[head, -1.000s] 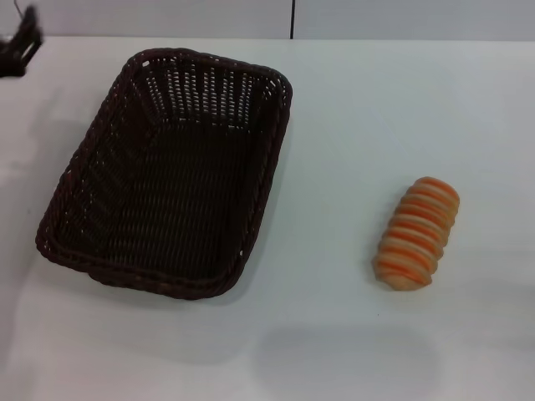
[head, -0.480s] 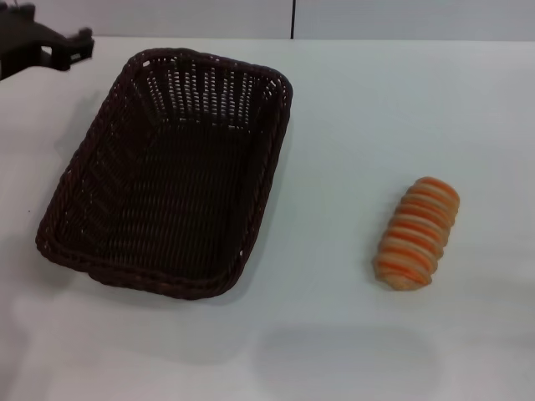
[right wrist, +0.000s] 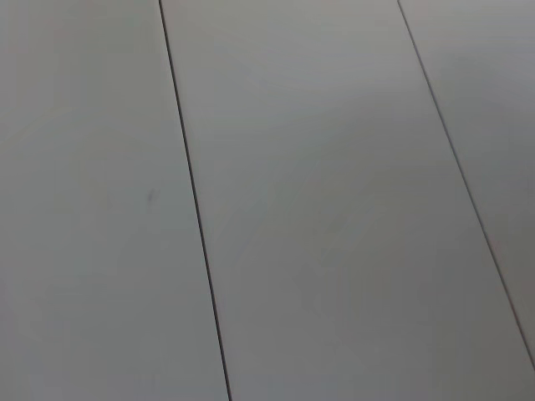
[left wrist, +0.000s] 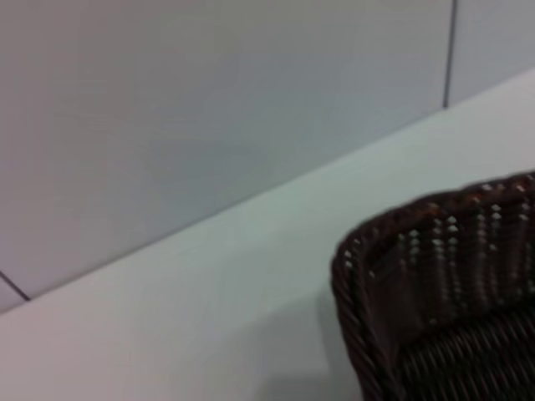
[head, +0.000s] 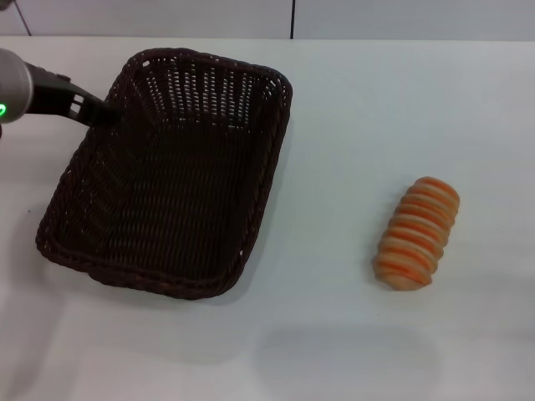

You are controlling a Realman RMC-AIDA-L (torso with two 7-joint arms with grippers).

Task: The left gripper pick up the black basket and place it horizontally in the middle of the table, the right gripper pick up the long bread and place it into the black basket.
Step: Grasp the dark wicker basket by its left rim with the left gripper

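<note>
The black basket point(head: 164, 286) lies on the white table point(head: 376, 109) at the left of the head view, its long side running away from me and slightly slanted. My left gripper point(head: 99, 111), on the grey arm with a green light, is at the basket's far left rim. A corner of the basket also shows in the left wrist view point(left wrist: 393, 242). The long bread point(head: 416, 234), orange and cream striped, lies on the table to the right, well apart from the basket. My right gripper is out of view, and the right wrist view shows only grey panels.
A grey wall point(head: 167, 17) with a dark seam runs behind the table's far edge. Bare tabletop point(head: 334, 209) lies between the basket and the bread, and in front of both.
My left arm has come in from the far left corner toward the right, and its gripper now reaches the basket's far left rim. The basket and the bread have not moved.
</note>
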